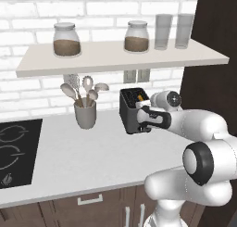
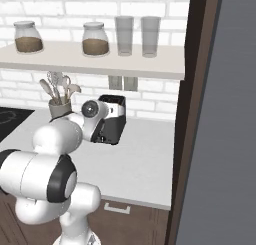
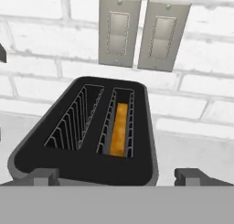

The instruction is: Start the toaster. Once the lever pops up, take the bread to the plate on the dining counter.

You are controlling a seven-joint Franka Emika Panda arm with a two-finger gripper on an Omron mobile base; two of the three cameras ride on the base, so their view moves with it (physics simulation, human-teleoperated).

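Gripper (image 3: 117,175) wide open, holding nothing. Toaster (image 3: 87,141) sits just ahead of and below the fingertips; bread (image 3: 119,129) is sunk in its right-hand slot. The slice looks light and crumbly: pinch gently across the flat faces at the top crust.

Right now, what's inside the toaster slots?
In the toaster, the right slot holds the bread, sunk low with its golden-brown top edge showing; the rest of the slice is hidden. The left slot shows bare wire guides.

Toaster (image 1: 130,111) lever behind arm (image 1: 185,124)
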